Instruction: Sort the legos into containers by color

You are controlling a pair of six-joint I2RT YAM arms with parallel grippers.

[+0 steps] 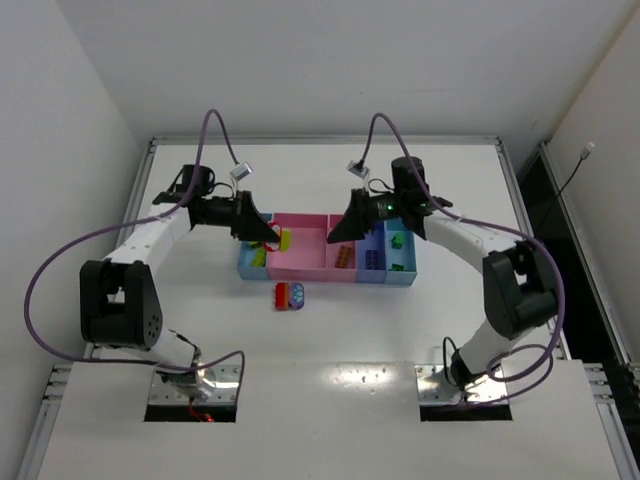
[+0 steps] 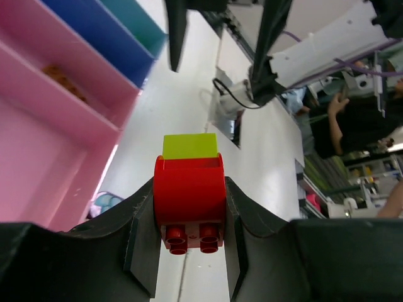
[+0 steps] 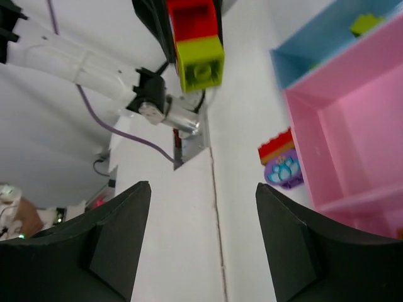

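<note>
My left gripper (image 1: 268,234) is shut on a red rounded lego (image 2: 189,189) with a lime lego (image 2: 189,146) stuck on its far end. It holds the pair above the left end of the containers (image 1: 305,265). The right wrist view shows that pair as well (image 3: 199,60). My right gripper (image 1: 345,228) is open and empty (image 3: 203,189), over the narrow pink bin. A lime lego (image 1: 258,258) lies in the left light blue bin, orange ones (image 1: 344,256) in the narrow pink bin, dark blue ones (image 1: 372,260) in the periwinkle bin, a green one (image 1: 398,241) in the right light blue bin.
A stack of red, orange and purple legos (image 1: 290,296) lies on the white table just in front of the wide pink bin; it also shows in the right wrist view (image 3: 280,163). Both arms' purple cables arch over the table. Walls close in on the left and right.
</note>
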